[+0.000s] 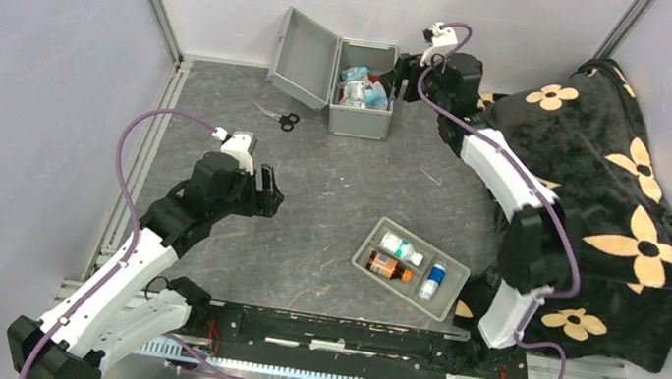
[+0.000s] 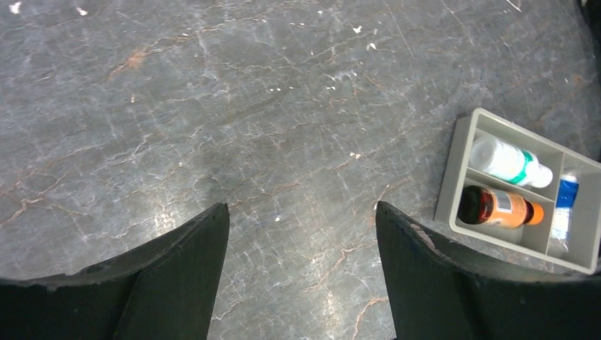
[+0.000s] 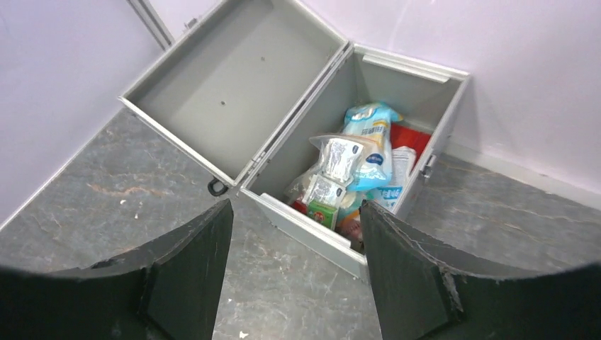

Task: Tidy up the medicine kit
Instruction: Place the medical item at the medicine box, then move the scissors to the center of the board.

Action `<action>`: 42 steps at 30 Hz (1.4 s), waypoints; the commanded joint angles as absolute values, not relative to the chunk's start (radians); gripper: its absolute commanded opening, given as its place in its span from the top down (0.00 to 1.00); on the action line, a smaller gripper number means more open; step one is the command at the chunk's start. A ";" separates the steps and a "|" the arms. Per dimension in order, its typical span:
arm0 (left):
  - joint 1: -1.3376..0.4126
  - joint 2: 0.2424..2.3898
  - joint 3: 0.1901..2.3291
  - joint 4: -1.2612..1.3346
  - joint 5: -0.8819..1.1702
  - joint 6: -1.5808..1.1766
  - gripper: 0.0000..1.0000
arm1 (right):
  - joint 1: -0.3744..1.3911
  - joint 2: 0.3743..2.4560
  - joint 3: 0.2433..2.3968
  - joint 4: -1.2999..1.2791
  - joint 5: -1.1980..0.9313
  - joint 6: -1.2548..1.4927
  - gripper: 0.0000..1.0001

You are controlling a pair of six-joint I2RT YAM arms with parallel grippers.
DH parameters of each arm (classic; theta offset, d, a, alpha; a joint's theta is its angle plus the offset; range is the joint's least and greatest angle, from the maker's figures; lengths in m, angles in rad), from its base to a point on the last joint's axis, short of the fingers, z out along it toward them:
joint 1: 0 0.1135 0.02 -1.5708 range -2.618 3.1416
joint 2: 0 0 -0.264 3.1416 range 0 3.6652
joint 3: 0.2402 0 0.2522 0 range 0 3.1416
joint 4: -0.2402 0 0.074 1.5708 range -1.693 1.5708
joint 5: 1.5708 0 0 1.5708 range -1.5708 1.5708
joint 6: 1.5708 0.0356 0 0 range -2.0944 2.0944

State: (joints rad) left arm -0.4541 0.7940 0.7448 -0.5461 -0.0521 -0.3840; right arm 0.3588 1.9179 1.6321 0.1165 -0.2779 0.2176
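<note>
Medicine kit [image 1: 363, 89], lid open at table's far edge, part-filled; right gripper [image 3: 296, 205] above it and left gripper [image 2: 301, 206] both gaped wide, empty; next move probably required fetching bottles [image 1: 401, 248] from grey tray [image 1: 370, 240].

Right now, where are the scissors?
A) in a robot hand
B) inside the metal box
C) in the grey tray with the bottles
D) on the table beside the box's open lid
D: the scissors lie flat on the table, just in front of the open lid of the medicine kit.
</note>
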 commanded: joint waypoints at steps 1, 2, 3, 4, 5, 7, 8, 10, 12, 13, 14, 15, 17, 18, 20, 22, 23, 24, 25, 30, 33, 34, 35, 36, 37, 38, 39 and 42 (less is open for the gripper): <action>-0.454 0.794 0.775 -0.527 -0.153 -0.425 0.15 | 0.344 1.674 1.450 0.161 -0.170 0.223 0.27; -0.454 0.800 0.786 -0.513 -0.173 -0.453 0.13 | 0.337 1.631 1.399 0.156 -0.165 0.235 0.27; -0.455 0.809 0.795 -0.496 -0.186 -0.478 0.12 | 0.330 1.579 1.331 0.158 -0.167 0.248 0.27; -0.454 0.822 0.803 -0.472 -0.197 -0.506 0.12 | 0.327 1.525 1.261 0.162 -0.159 0.264 0.27; -0.454 0.834 0.803 -0.440 -0.211 -0.535 0.11 | 0.326 1.481 1.203 0.169 -0.145 0.286 0.27; -0.454 0.861 0.790 -0.374 -0.243 -0.591 0.12 | 0.325 1.387 1.086 0.173 -0.145 0.317 0.27; -0.453 0.878 0.783 -0.344 -0.262 -0.613 0.13 | 0.324 1.341 1.030 0.170 -0.149 0.335 0.27; -0.453 0.925 0.780 -0.300 -0.310 -0.661 0.15 | 0.324 1.262 0.925 0.161 -0.165 0.364 0.27; -0.451 0.984 0.788 -0.259 -0.351 -0.687 0.19 | 0.325 1.188 0.832 0.153 -0.190 0.384 0.27; -0.451 1.014 0.793 -0.243 -0.379 -0.700 0.21 | 0.324 1.153 0.788 0.148 -0.209 0.388 0.27; -0.449 1.043 0.799 -0.223 -0.404 -0.708 0.24 | 0.325 1.123 0.756 0.137 -0.223 0.389 0.28; -0.446 1.069 0.803 -0.199 -0.428 -0.714 0.25 | 0.325 1.088 0.720 0.126 -0.235 0.389 0.29; -0.423 1.130 0.811 -0.130 -0.443 -0.725 0.27 | 0.326 1.032 0.665 0.100 -0.265 0.384 0.31; -0.408 1.152 0.814 -0.105 -0.437 -0.727 0.29 | 0.327 1.010 0.645 0.084 -0.269 0.377 0.32; -0.353 1.198 0.814 -0.015 -0.386 -0.746 0.36 | 0.325 0.956 0.606 0.042 -0.271 0.358 0.34; -0.292 1.243 0.808 0.086 -0.307 -0.763 0.49 | 0.325 0.911 0.576 0.004 -0.254 0.340 0.36; -0.266 1.268 0.809 0.125 -0.277 -0.767 0.55 | 0.326 0.890 0.564 -0.010 -0.246 0.335 0.36; -0.241 1.299 0.816 0.148 -0.256 -0.771 0.62 | 0.326 0.869 0.551 -0.033 -0.241 0.330 0.37; -0.216 1.329 0.827 0.168 -0.224 -0.779 0.72 | 0.326 0.853 0.541 -0.043 -0.239 0.331 0.37; -0.123 1.499 0.903 0.293 -0.106 -0.773 0.98 | 0.325 0.803 0.527 -0.092 -0.255 0.313 0.39; -0.090 1.618 0.956 0.366 -0.035 -0.767 0.98 | 0.326 0.777 0.505 -0.099 -0.250 0.326 0.39; -0.081 1.674 0.975 0.401 -0.017 -0.769 0.98 | 0.325 0.770 0.496 -0.095 -0.253 0.336 0.39; -0.073 1.703 0.997 0.418 -0.006 -0.774 0.98 | 0.325 0.761 0.484 -0.092 -0.258 0.342 0.39; -0.065 1.744 1.020 0.442 0.028 -0.781 0.98 | 0.325 0.755 0.476 -0.088 -0.265 0.351 0.39; -0.057 1.801 1.048 0.471 0.052 -0.790 0.98 | 0.324 0.749 0.469 -0.090 -0.272 0.355 0.40; -0.053 1.842 1.077 0.491 0.077 -0.797 0.98 | 0.325 0.747 0.464 -0.094 -0.273 0.354 0.40; -0.051 1.880 1.106 0.504 0.095 -0.803 0.98 | 0.325 0.743 0.460 -0.100 -0.271 0.354 0.40; -0.049 1.981 1.194 0.515 0.127 -0.815 0.98 | 0.325 0.733 0.450 -0.123 -0.251 0.346 0.40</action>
State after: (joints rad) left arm -0.0566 1.8866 1.0824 0.4015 0.0307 -0.7662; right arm 0.3214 0.7567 0.4614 -0.1158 -0.2588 0.3439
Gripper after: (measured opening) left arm 0.032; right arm 0.603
